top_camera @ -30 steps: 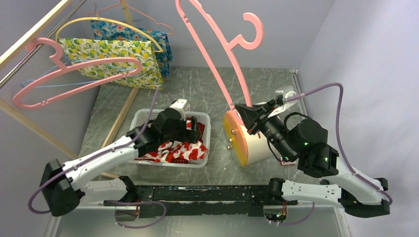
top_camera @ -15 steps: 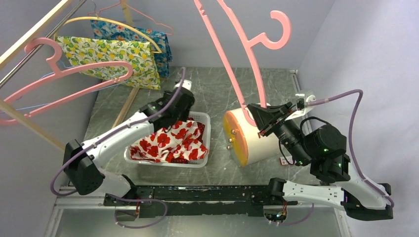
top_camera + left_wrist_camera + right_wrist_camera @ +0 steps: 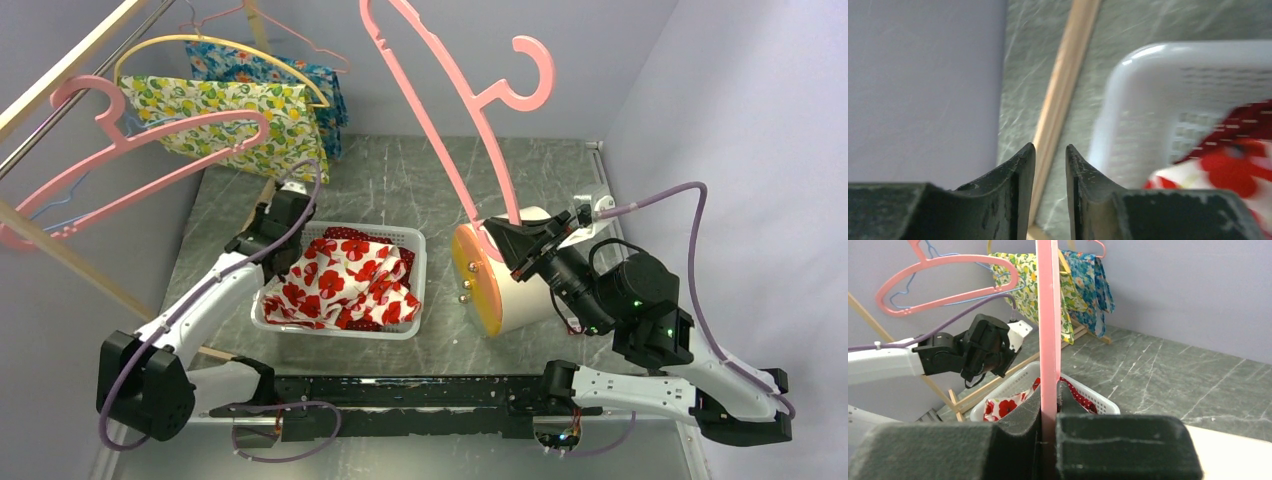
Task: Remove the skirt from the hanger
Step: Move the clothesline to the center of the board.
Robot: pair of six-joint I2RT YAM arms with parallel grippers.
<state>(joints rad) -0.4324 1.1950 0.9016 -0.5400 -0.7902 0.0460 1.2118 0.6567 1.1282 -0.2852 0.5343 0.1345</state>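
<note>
One skirt (image 3: 345,280) lies crumpled in the white basket (image 3: 415,245), off any hanger. In the left wrist view a corner of it shows low and to the right of the left gripper (image 3: 1050,152), apart from the fingertips, with the basket's rounded corner between them. Those jaws stand a narrow gap apart with nothing between them; through the gap runs a wooden rod (image 3: 1068,80) on the grey floor beyond. Seen from the right wrist, the skirt sits past the right gripper (image 3: 1049,395), partly behind its fingers.

The right jaws are clenched on the flat bar of a pink hanger (image 3: 1048,315), which rises straight up out of them and carries no cloth.

The skirt is white cloth printed with large red flowers, with a separate darker red, white-dotted cloth under it, bunched in loose folds that fill most of the basket.

A small tag (image 3: 576,323) by the white drum (image 3: 505,290), below the right jaws, is too small to read.
</note>
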